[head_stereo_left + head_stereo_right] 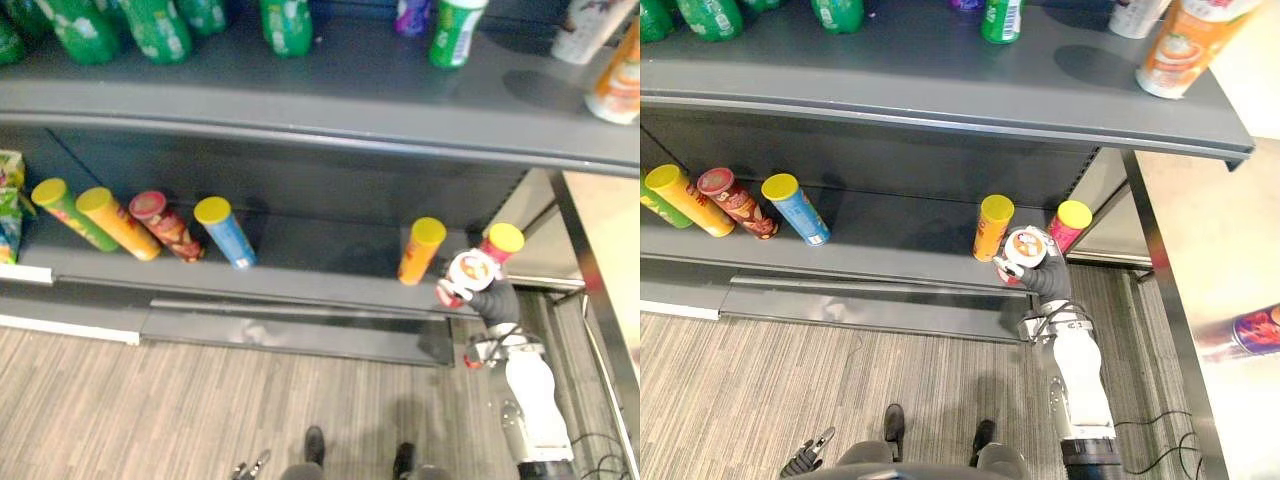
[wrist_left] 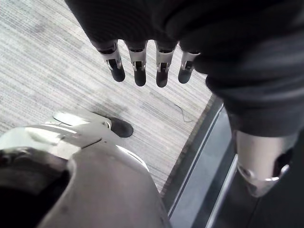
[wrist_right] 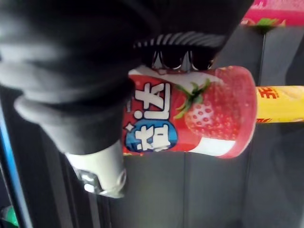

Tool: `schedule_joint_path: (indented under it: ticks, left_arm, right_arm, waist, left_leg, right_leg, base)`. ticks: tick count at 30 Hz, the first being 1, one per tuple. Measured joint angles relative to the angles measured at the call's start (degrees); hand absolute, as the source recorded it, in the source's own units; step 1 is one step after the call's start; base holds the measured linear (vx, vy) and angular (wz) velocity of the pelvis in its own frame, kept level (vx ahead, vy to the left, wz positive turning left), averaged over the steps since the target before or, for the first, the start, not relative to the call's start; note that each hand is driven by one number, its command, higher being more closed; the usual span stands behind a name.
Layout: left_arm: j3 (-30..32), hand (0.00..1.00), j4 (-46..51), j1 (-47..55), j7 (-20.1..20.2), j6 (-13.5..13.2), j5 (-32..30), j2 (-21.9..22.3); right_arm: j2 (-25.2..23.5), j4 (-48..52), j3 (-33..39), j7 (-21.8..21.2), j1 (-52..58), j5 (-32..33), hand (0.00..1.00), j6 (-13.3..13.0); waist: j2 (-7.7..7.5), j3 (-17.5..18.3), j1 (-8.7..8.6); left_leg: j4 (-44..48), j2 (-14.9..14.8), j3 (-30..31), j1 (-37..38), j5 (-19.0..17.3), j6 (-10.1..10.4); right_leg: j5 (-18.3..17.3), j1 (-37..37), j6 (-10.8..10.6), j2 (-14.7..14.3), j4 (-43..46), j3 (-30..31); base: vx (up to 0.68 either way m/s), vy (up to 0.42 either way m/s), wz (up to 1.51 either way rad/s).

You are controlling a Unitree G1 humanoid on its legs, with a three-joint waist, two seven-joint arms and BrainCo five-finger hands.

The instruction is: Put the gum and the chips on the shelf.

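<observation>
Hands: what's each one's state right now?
Left hand: open, fingers straight, holding nothing.
Right hand: shut on the red-and-white strawberry-print cylindrical gum tub.

Even overhead light falls on the upper shelf [image 1: 940, 100]. Near its right end an orange can [image 1: 1185, 45] throws a soft round shadow to its left. The lower shelf [image 1: 300, 255] sits in shade beneath, its back panel almost black, though the yellow lid of a chip can [image 1: 420, 252] catches the light. The floor [image 1: 200, 400] is pale and bright. A dull sheen streaks the kick plate [image 1: 290, 335]. The gum tub [image 3: 199, 114] is brightly lit against the right hand [image 3: 95, 71] and its dark cover. The upper shelf's front edge bows.
</observation>
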State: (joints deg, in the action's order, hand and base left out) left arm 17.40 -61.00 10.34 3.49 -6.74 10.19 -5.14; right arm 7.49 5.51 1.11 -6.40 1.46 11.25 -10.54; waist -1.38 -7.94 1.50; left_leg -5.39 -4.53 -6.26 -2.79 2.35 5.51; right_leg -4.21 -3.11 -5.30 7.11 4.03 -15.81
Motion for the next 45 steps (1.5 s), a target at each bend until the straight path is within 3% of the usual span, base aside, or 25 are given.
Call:
schedule_joint_path:
  ticks: [6, 14, 23, 29, 37, 45]
  left_arm:
    - [-0.78, 0.0, -0.58, 0.0, -0.69, 0.37, -0.28, 0.04]
    - [-1.33, 0.0, -0.57, -0.59, -0.87, 0.78, -2.05, -0.07]
    - [-2.13, 0.0, -0.72, -1.49, -0.88, 1.06, -2.55, -0.26]
    - [-3.79, 0.0, -3.56, -1.68, -0.94, 1.16, -2.61, -1.35]
    - [-3.76, 0.0, -4.47, -1.7, -1.54, 1.83, -2.61, -1.49]
    - [-3.78, 0.0, -4.5, -1.48, -2.99, 2.39, -2.61, -2.05]
  right_arm:
    - [0.67, -1.44, -1.12, 2.3, -1.19, -0.51, 1.0, 0.08]
    - [0.79, -1.55, -4.15, 2.07, -4.9, -2.31, 1.0, 0.13]
    - [1.82, -0.73, -14.94, -4.04, -7.48, 4.98, 1.0, 0.72]
    - [3.53, 1.81, -20.91, -6.57, -11.85, 7.92, 1.0, 2.01]
    - [3.99, 2.7, -24.49, -5.55, -20.02, 9.21, 1.0, 2.46]
    - [4.03, -1.92, -23.97, -1.39, -28.87, 10.14, 1.0, 2.7]
  waist:
    - [0.8, 0.79, 0.13]
    - [0.73, 1.09, 0.29]
    - [0.75, 1.99, 0.26]
    - [0.39, 4.43, 0.36]
    - [0.31, 5.32, 0.5]
    - [-1.3, 6.52, 1.25]
  left_leg:
    - [-0.41, -0.13, -1.1, -0.11, 0.45, -0.43]
    - [-0.43, 0.01, -1.34, -0.15, 0.71, -0.81]
    - [-0.41, -0.23, -2.77, 1.06, 0.72, -0.77]
    - [-0.41, -0.93, -3.68, 1.12, 0.73, -0.78]
    - [-0.42, -1.23, -3.76, 1.46, 1.22, -1.18]
    - [-0.43, -1.27, -3.75, 1.34, 1.6, -1.3]
  right_leg:
    - [0.37, -0.49, -0.09, -0.16, -0.1, 0.46]
    - [1.79, 0.47, -0.18, -0.32, -2.32, 0.42]
    - [2.13, 1.89, -0.05, -0.58, -3.19, 0.92]
    - [3.09, 1.82, 0.61, -1.36, -4.03, 2.07]
    - [3.99, 2.28, 0.92, -1.7, -4.39, 2.22]
    - [4.32, 2.39, 0.98, -1.85, -4.93, 2.23]
  base:
    - [-0.06, 0.004, -0.06]
    - [-0.01, 0.003, 0.0]
    - [0.02, 0.001, -0.02]
    - [-0.02, -0.007, -0.09]
    - [-0.03, -0.001, -0.01]
    - [0.0, 0.0, 0.0]
